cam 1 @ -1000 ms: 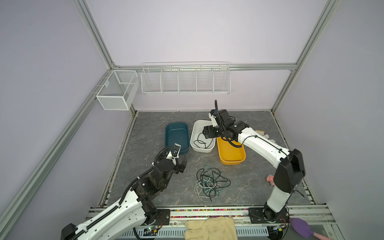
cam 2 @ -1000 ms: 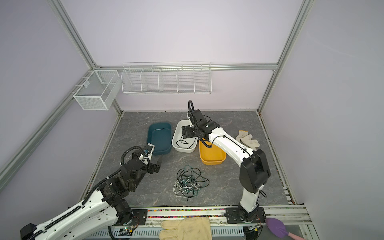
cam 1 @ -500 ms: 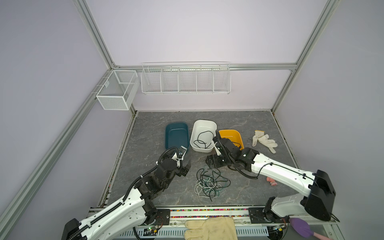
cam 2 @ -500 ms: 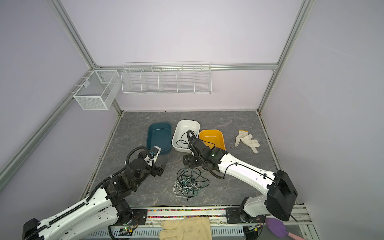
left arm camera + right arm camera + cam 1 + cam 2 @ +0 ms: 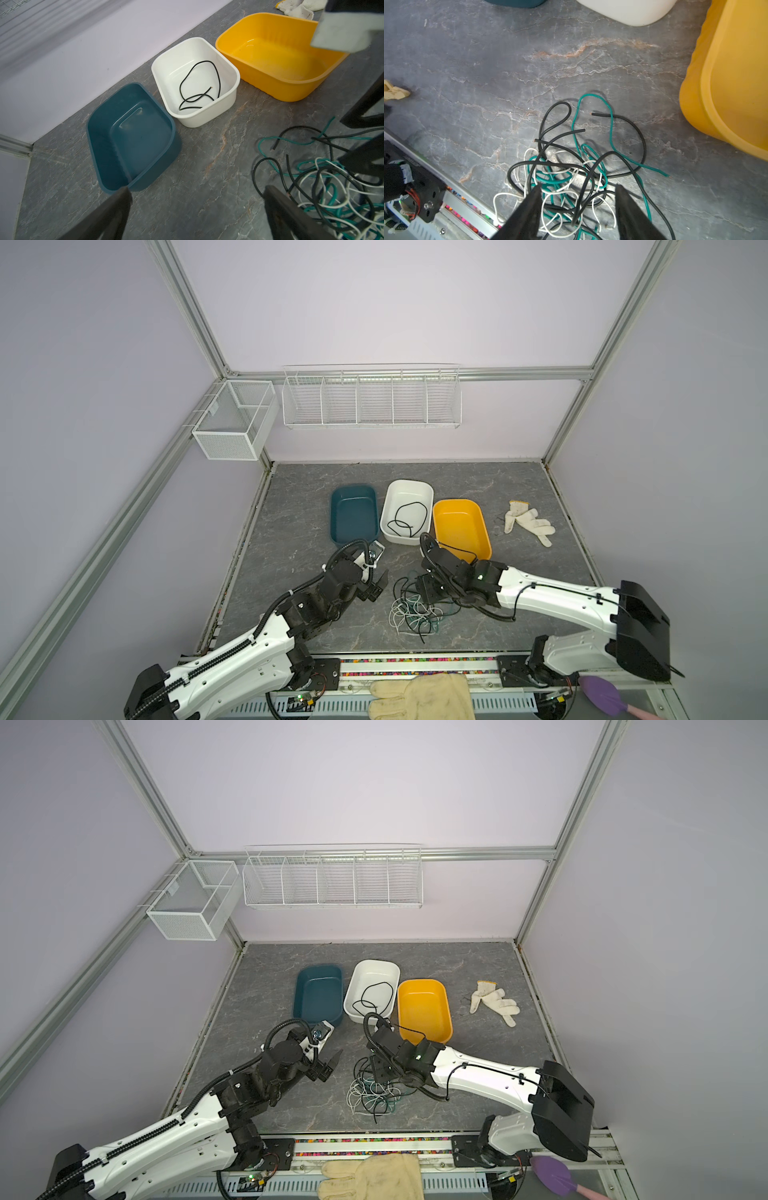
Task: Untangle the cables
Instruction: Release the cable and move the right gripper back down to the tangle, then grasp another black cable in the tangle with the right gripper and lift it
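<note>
- The cables (image 5: pixel 411 610) lie in one loose tangle of black, white and green strands on the grey table (image 5: pixel 299 531), at the lower centre of both top views, below the row of bins.
- A single black cable (image 5: pixel 219 81) lies coiled apart from the tangle, inside the white bin (image 5: pixel 409 491).
- The white bin stands between the teal bin (image 5: pixel 353 514) and the yellow bin (image 5: pixel 459 522). All three are side by side at mid-frame, and no cable shows in the teal or the yellow one.
- The left gripper (image 5: pixel 197 190) is spread wide and holds nothing. In both top views it sits just left of the tangle, below the teal bin, and no strand lies between its fingers.
- The right gripper (image 5: pixel 578 187) is still above the tangle, at its upper right edge in both top views.
- In the right wrist view its two fingers (image 5: pixel 529 207) stand a middling gap apart, with black, white and green strands lying below them. They are not pressed onto any strand.
- In the same view a green loop and several cut black ends spread out from the heap toward the yellow bin without touching it.
- A white glove (image 5: pixel 528 520) lies flat at the right of the table, well apart from the bins and cables.
- A big tan glove (image 5: pixel 419 697) lies on the rail at the bottom edge, between the two arm bases.
- Wire baskets (image 5: pixel 370 398) hang on the back wall, in the upper half of both top views.
</note>
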